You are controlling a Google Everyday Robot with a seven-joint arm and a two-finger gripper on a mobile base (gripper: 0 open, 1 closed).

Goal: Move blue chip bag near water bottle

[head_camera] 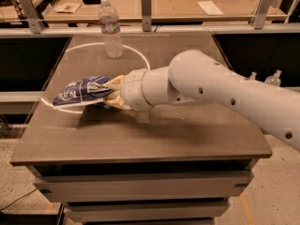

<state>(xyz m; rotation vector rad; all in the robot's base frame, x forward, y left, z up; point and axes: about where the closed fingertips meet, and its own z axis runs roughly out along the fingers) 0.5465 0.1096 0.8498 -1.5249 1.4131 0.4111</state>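
The blue chip bag [80, 92], crumpled dark-blue and white foil, hangs a little above the left part of the grey table [140, 135]. My gripper [112, 93] is shut on the bag's right end, its tan fingers wrapped around the foil. The white arm reaches in from the right. The water bottle [110, 28], clear with a white cap and pale label, stands upright at the table's back, well behind the bag and a little to its right. A white ring drawn on the tabletop runs around the bottle.
Two small clear pump bottles [266, 78] stand low at the right, off the table. A wooden bench with papers [211, 6] and metal posts [146, 4] runs along the back. The arm hides the table's right middle.
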